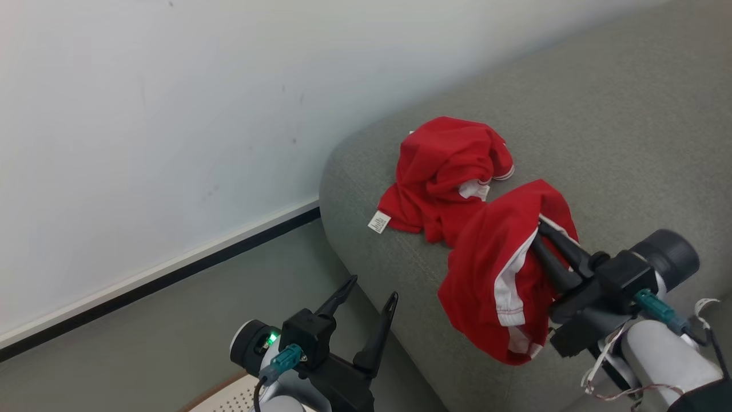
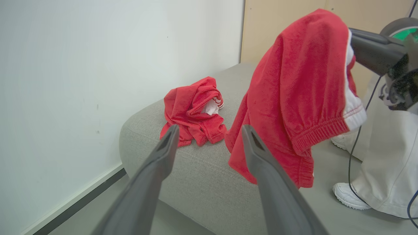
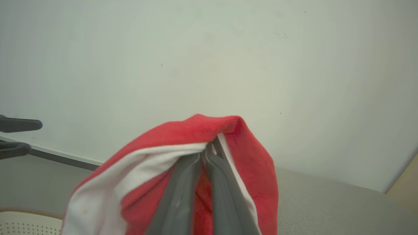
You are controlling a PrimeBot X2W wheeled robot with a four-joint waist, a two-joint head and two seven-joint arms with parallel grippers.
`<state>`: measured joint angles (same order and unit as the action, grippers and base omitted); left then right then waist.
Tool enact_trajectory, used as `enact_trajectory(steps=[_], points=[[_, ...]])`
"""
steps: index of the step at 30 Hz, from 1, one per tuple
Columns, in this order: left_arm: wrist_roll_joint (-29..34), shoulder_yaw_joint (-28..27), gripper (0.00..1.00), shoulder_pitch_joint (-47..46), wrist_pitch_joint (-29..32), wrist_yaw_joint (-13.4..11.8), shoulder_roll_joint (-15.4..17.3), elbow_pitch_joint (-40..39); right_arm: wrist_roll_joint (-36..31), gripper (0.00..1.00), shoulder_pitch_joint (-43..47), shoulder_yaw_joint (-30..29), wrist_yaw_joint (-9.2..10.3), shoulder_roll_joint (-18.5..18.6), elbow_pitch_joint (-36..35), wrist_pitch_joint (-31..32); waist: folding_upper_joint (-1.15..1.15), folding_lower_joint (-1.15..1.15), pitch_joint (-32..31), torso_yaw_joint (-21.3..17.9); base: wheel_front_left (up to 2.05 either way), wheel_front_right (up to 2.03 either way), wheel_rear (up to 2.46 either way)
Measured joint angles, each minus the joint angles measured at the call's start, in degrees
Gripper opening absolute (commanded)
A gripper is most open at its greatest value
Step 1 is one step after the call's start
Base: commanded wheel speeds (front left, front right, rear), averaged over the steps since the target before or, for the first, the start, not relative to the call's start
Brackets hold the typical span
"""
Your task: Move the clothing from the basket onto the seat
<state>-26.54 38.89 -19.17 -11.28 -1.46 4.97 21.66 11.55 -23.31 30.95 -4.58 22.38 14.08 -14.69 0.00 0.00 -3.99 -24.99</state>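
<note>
Head view: R claw (image 1: 538,232) clenched on soft red clothing (image 1: 486,252); L claw (image 1: 373,288) spread.

Setting: bare indoor room, likely a lab or demo space furnished as a lounge corner. Evidence: grey upholstered sofa (image 1: 600,114), 2 o'clock in head view; plain white wall (image 1: 143,114), 10 o'clock; black skirting strip (image 1: 171,276); grey floor (image 1: 143,355), 7 o'clock; beige panel (image 2: 267,29); person in white trousers (image 2: 388,156).
</note>
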Motion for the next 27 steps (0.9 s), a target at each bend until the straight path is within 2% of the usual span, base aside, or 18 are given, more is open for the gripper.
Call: enact_trajectory(steps=[5, 12, 21, 27], points=[[1.9, 0.1, 1.0, -0.5, 0.0, -0.9, 0.0, -2.5, 0.7, 0.0, -5.1, -2.4, -0.49, 1.4, 0.9, 0.5, 0.0, 0.0, 2.7, -2.9, 0.0, 0.0, 0.0], [3.4, 0.1, 1.0, -3.2, 0.6, -1.6, 1.2, -4.6, 3.1, 0.0, -14.8, -6.0, -0.98, 1.6, 4.6, 1.4, 0.0, 0.0, 7.8, -3.7, 0.0, 0.0, 0.0], [6.4, -0.3, 1.0, -7.7, 2.4, -2.2, 3.3, -8.9, 4.2, 0.0, -27.4, -9.6, -1.41, 2.5, 12.4, 2.8, 0.01, 0.01, 14.3, -1.6, 0.0, 0.0, 0.0], [8.1, -0.3, 1.0, -10.1, 3.7, -2.6, 4.0, -12.0, 4.6, 0.0, -35.7, -12.7, -1.48, 5.5, 17.2, 4.0, 0.01, 0.01, 18.4, 1.1, 0.0, 0.0, 0.0]])
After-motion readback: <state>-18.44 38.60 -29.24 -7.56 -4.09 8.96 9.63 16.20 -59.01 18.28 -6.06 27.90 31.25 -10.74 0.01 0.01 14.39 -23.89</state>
